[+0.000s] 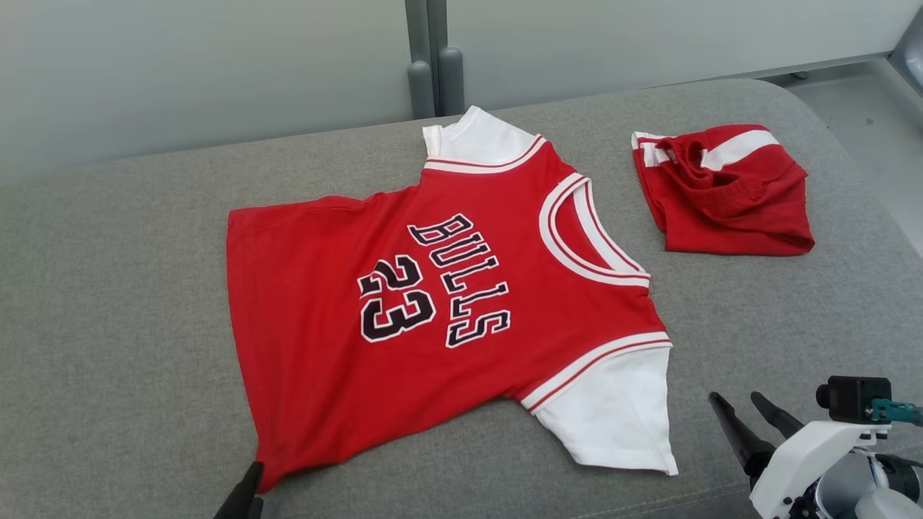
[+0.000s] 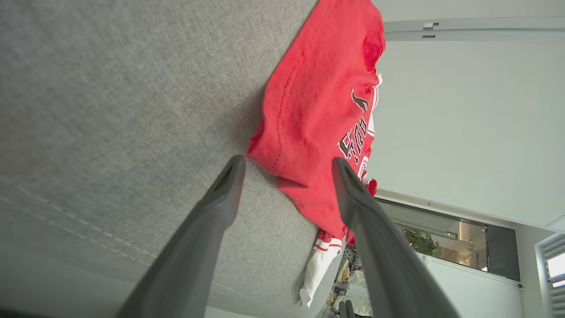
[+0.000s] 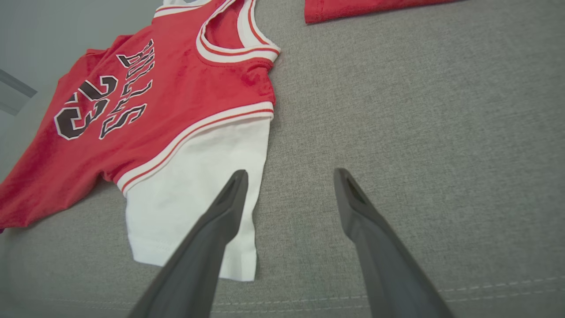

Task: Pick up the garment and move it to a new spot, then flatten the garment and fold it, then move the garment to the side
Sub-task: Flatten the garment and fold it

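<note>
Both gape wide: left end effector (image 2: 287,163) at hem (image 2: 270,132) of garment (image 1: 433,288), right end effector (image 3: 291,174) beside sleeve (image 3: 194,190).

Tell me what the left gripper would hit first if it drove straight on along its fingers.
Most likely the red jersey: its hem corner lies just ahead of the open left gripper. The fingers run low over the grey cushion, so they might graze that first; depth is hard to judge.
</note>
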### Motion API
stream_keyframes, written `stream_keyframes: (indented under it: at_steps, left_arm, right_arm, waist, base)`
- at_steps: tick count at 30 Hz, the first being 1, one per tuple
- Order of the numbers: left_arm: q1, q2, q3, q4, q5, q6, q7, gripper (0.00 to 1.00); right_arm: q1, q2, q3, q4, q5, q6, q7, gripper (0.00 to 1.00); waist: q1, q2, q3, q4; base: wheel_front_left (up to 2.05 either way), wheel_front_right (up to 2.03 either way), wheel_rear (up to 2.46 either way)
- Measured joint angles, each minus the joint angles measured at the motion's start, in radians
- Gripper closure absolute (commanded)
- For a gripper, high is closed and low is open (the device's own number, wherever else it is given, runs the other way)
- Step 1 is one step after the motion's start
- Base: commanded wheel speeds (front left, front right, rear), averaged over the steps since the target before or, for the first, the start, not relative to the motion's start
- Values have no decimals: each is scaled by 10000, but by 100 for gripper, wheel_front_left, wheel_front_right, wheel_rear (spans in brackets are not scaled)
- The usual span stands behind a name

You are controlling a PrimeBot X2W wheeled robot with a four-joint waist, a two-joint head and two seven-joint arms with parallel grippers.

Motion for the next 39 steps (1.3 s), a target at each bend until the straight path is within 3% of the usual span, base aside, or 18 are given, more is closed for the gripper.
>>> stream_keyframes:
  at_steps: [13,17,21,26,35,39]
  left_arm:
    - [-399,8,-240,391,-1039,123,-157,0]
    - [-546,8,-238,686,-1331,161,-414,8]
    - [-819,8,-259,945,-1582,171,-562,24]
    - [-1066,8,-355,1283,-1732,174,-821,100]
    - [-1313,4,-316,1396,-1521,174,-1375,100]
    - [-1499,19,-249,1124,-951,153,-1728,100]
  right_arm:
    - [-7,17,10,12,0,0,0,0]
    - [-57,40,35,13,0,2,0,0]
    - [-151,58,65,25,-13,2,0,0]
    - [-163,73,98,50,-13,4,0,0]
    - [-164,77,107,107,-13,48,0,0]
    - [-154,230,303,109,54,274,46,0]
  waist:
    - [0,0,94,-121]
    - [0,0,103,-140]
    - [0,0,101,-161]
    - [1,0,87,-208]
    - [0,0,47,-263]
    - [0,0,21,-230]
  base:
    - [0,0,0]
    - [0,0,0]
    - [0,0,0]
    - [0,0,0]
    - [0,0,0]
    - [0,0,0]
